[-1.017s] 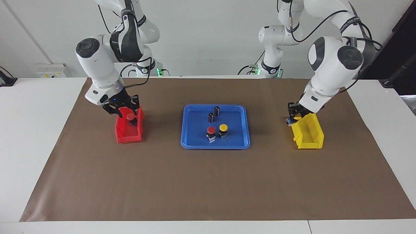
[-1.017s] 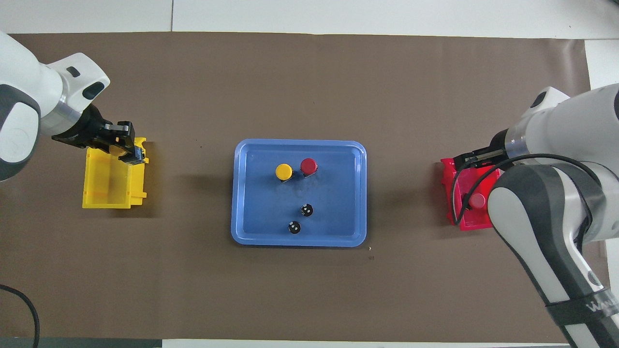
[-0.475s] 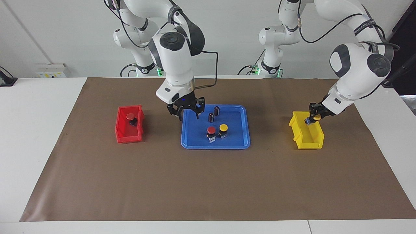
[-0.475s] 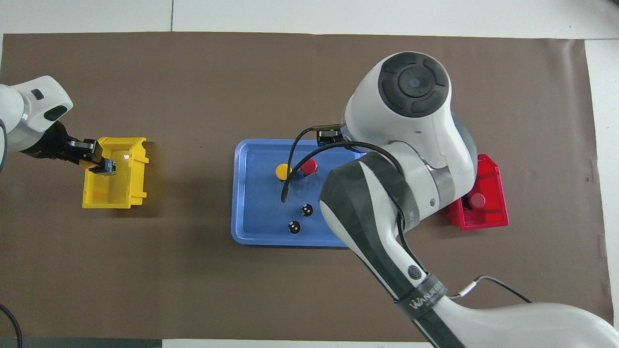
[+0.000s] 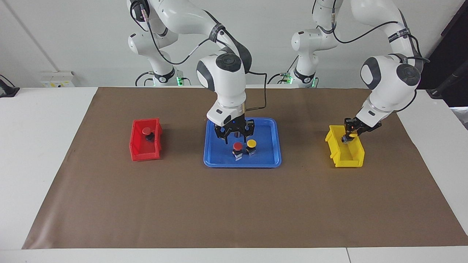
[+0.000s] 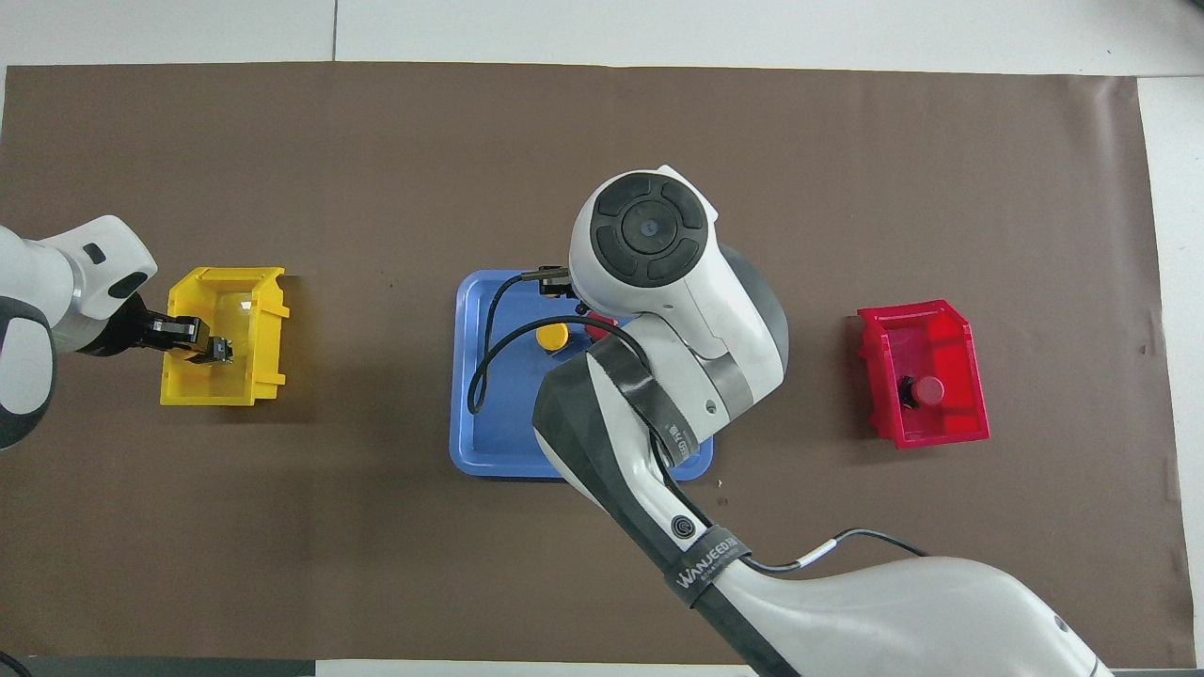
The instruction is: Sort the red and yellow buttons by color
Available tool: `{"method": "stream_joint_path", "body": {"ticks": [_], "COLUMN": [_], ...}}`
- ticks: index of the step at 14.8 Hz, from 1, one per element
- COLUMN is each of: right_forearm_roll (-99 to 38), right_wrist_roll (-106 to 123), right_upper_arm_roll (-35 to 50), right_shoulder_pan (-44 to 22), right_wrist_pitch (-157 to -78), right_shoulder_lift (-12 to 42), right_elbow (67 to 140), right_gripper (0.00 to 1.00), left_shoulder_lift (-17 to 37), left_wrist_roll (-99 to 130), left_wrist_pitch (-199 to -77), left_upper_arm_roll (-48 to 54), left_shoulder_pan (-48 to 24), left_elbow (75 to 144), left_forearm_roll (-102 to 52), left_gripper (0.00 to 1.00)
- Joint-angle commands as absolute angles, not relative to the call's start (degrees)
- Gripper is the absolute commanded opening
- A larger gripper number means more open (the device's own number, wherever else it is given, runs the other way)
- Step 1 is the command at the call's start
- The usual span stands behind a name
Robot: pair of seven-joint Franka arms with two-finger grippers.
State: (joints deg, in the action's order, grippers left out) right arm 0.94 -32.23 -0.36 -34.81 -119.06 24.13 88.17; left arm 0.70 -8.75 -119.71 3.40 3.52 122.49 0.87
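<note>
Swinging over from the red bin [image 5: 145, 145], the right hand [image 5: 234, 137] now hangs over the blue tray [image 5: 215, 153], its grip unclear, above a red button [image 5: 237, 146] and yellow button [image 5: 251, 143]. Left hand [image 5: 350, 136] grasps another yellow button [image 5: 353, 135] over the yellow bin [image 5: 347, 155].

Red buttons: we count two, one [image 5: 147, 130] in the red bin, one [image 5: 237, 146] on the tray.
Yellow buttons: we count two, one [image 5: 251, 143] on the tray, one [image 5: 353, 135] in the left gripper.
Bins: we count two, one red [image 5: 137, 153], one yellow [image 5: 342, 160].
Trays: we see one, blue [image 5: 272, 160].
Arms: we count two.
</note>
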Motion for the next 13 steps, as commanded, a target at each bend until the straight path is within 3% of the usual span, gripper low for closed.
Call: {"method": "stream_joint_path", "body": {"ticks": [1,6,10,13], "right_forearm_roll": [3.86,3.96,3.96,3.78], "right_wrist_roll": [-33.75,-33.57,-33.31,-33.05], "right_upper_arm_roll": [-0.44,-0.53,-0.44,-0.44], "right_shoulder_pan": [-35.95,-35.68,-35.68,-35.51], "right_wrist_pitch": [-121.37,-127.77,-128.58,-128.67], "right_shoulder_lift": [25.84,24.62,23.82,23.82], "right_elbow": [89.37,94.73,97.12,97.21], "right_gripper": [0.7,0.7,0.69,0.68], "left_shoulder_lift": [-1.58,-1.41,-1.49,-1.23], "left_wrist_roll": [-9.23,-9.14,-9.32,-9.32], "left_wrist_pitch": [-125.41,-128.41,-127.97,-127.62], "left_upper_arm_roll": [3.96,3.96,3.96,3.96], "left_shoulder_pan": [3.96,3.87,3.95,3.87], "left_elbow": [128.75,131.31,131.4,130.7], "left_forearm_roll": [1.85,1.85,1.85,1.85], "left_gripper": [0.01,0.02,0.38,0.44]}}
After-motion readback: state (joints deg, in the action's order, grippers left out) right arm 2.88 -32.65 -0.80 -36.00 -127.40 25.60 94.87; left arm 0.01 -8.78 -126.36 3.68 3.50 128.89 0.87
